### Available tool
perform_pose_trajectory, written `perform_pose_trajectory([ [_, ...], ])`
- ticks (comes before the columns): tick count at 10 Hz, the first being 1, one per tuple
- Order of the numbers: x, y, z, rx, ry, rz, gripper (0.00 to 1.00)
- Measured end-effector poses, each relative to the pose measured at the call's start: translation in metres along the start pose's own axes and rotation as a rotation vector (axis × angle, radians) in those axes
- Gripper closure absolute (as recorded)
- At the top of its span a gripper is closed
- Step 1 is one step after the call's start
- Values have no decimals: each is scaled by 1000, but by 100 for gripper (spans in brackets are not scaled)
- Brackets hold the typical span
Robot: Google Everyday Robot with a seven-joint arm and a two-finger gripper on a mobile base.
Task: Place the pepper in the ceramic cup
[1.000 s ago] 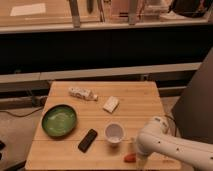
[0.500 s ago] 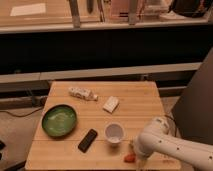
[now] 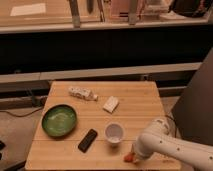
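The small orange-red pepper (image 3: pixel 129 158) lies on the wooden table (image 3: pixel 135 107) near its front edge, to the right of and in front of the white ceramic cup (image 3: pixel 114 133). The cup stands upright and looks empty. My gripper (image 3: pixel 136 155) is at the end of the white arm (image 3: pixel 170 147), which comes in from the lower right. It is low over the table right at the pepper, touching or almost touching it. The arm's end hides part of the pepper.
A green bowl (image 3: pixel 59 120) sits at the table's left. A black rectangular device (image 3: pixel 88 140) lies left of the cup. A small bottle on its side (image 3: pixel 82 93) and a pale packet (image 3: pixel 111 104) lie farther back. A counter runs behind.
The arm's end has lowered slightly toward the pepper. Nothing else has moved.
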Motion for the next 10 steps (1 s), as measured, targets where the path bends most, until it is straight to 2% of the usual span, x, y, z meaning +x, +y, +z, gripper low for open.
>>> perform_pose_trajectory([
  [2, -1, -1, -4, 10, 3, -7, 100],
  [8, -15, -22, -46, 69, 30, 1, 100],
  [10, -18, -35, -65, 107, 31, 11, 100],
])
